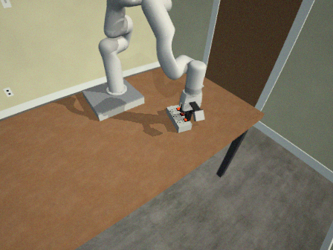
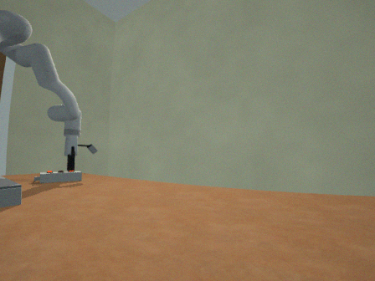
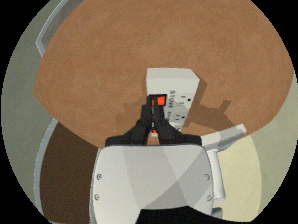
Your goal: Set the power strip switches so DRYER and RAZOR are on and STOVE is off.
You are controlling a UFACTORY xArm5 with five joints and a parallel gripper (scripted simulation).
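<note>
You see the gripper point(image 1: 186, 114) pinched narrow and empty, serving as a poking tip over a red switch point(image 3: 160, 100) on the power strip point(image 1: 179, 120), at the base plate's point(image 1: 97, 108) four o'clock.

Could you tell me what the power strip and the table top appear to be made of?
The power strip looks like matte light-grey plastic: blocky casing, orange-red switches. The table top looks like matte brown wood or laminate; no grain shows, so that stays uncertain.

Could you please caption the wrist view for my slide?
Shut gripper poised over a lit orange switch on the power strip.
</note>
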